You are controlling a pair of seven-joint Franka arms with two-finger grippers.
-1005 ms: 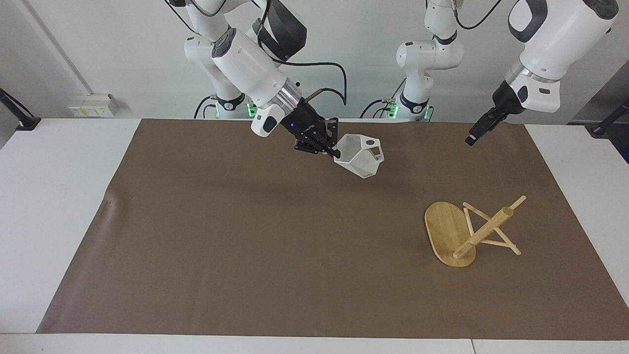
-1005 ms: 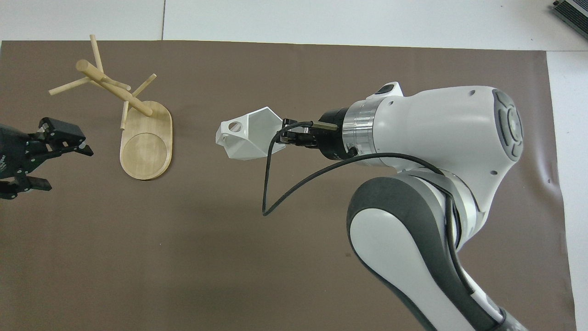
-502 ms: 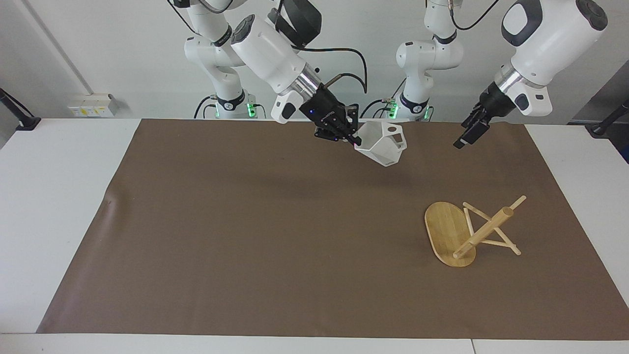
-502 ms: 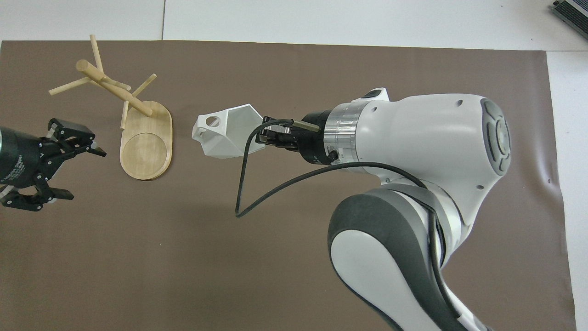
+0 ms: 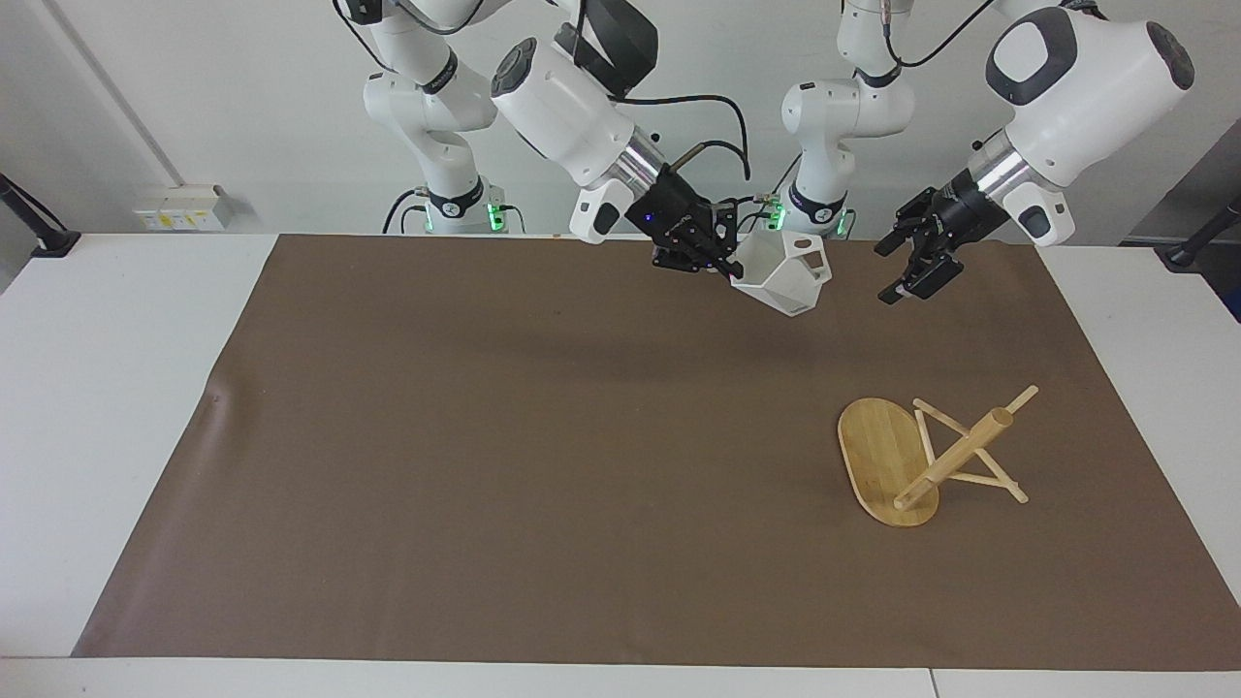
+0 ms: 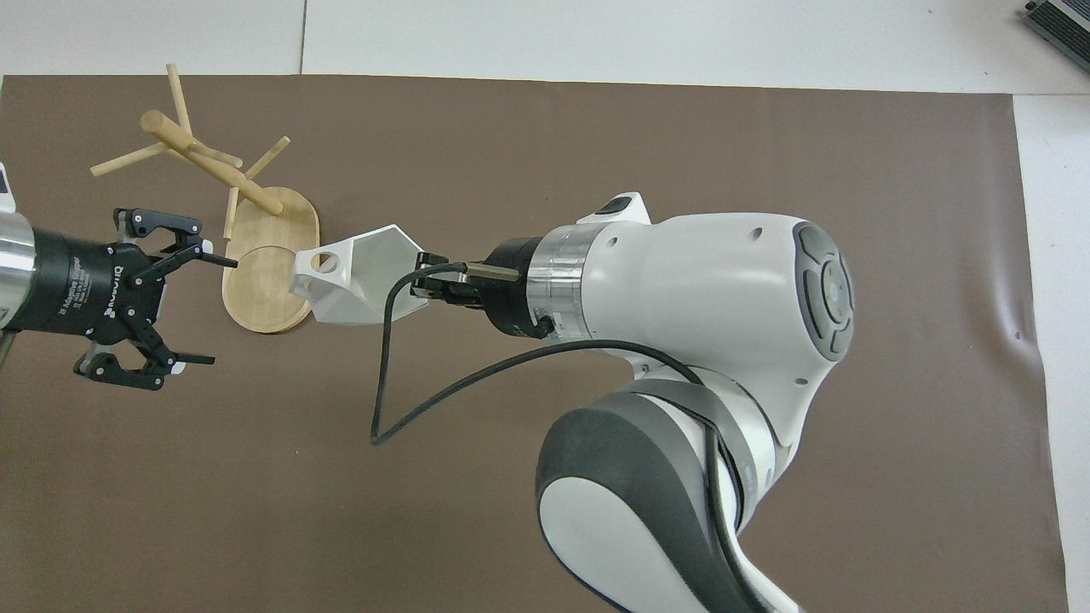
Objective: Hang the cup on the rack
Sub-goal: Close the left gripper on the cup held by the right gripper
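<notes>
One cup (image 5: 783, 274) is what you have in the air: white, faceted, held by its rim in the right gripper (image 5: 729, 269), whose fingers are clamped on the wall away from the handle. Over the last second you have carried it up and toward the left arm's end of the table, so that it now hangs above the brown mat (image 5: 485, 436) near the robots' edge; in the overhead view it overlaps the oval base of the rack (image 5: 916, 456), but the facing view shows it well above the rack and not touching it. The handle with its round hole (image 6: 322, 262) leads, pointing toward the left gripper (image 5: 916, 262).

That left gripper has come in too, from out at the table's end to just beside the cup, and its fingers (image 6: 183, 255) are spread wide. Judging from this, you are setting up a handover or a steadying grasp, not yet the hanging itself.

Note the rack: it is standing. It rests flat on its base, post upright. You will not need to right it before a peg can take the handle.
</notes>
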